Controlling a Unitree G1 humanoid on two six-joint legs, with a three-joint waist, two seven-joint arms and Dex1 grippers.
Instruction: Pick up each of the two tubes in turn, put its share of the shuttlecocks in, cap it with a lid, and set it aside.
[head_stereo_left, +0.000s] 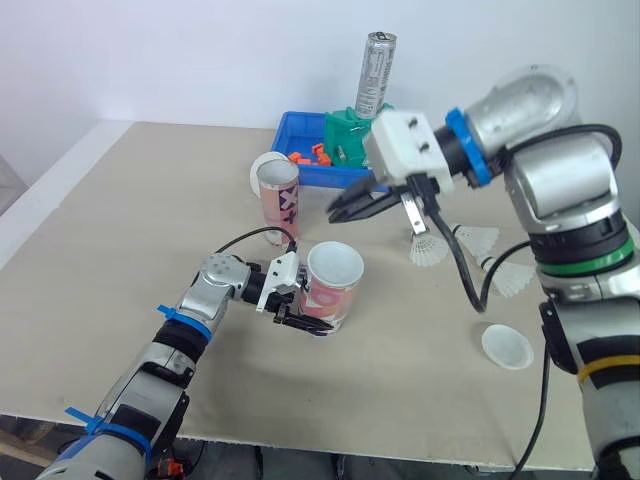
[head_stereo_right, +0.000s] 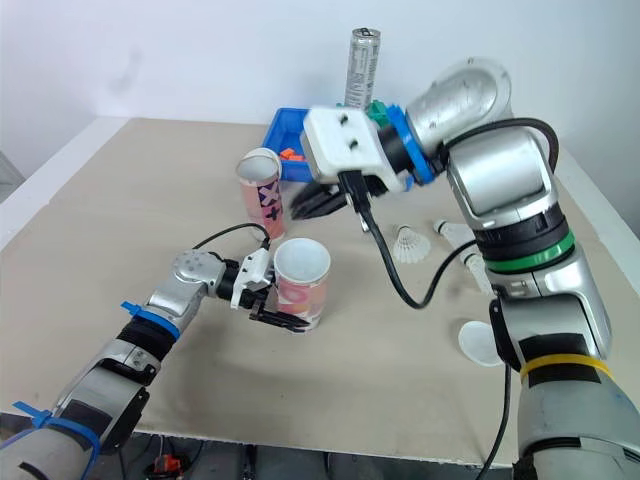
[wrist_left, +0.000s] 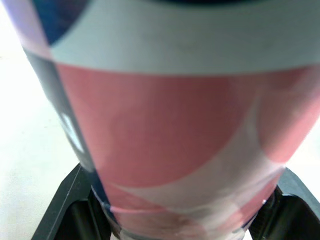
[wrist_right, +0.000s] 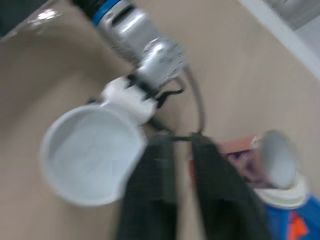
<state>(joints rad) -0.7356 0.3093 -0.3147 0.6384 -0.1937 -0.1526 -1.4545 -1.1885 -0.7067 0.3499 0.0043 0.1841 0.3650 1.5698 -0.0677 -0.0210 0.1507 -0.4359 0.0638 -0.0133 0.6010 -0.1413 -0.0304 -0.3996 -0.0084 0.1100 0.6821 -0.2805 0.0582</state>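
A pink-and-white tube (head_stereo_left: 331, 288) stands upright on the table, its open mouth up. My left gripper (head_stereo_left: 296, 306) is shut on its lower part; in the left wrist view the tube (wrist_left: 170, 125) sits between both black fingers (wrist_left: 65, 202). My right gripper (head_stereo_left: 342, 210) hangs in the air above and behind that tube, fingers close together and holding nothing. From the right wrist view I look down into the white tube mouth (wrist_right: 92, 155). A second tube (head_stereo_left: 279, 203), pink with purple marks, stands farther back. Three white shuttlecocks (head_stereo_left: 431, 250) lie on the right.
A white lid (head_stereo_left: 507, 346) lies at the front right. Another white lid (head_stereo_left: 260, 168) leans by the second tube. At the back stands a blue bin (head_stereo_left: 299, 132) with a green object (head_stereo_left: 346, 136) and a silver can (head_stereo_left: 377, 68).
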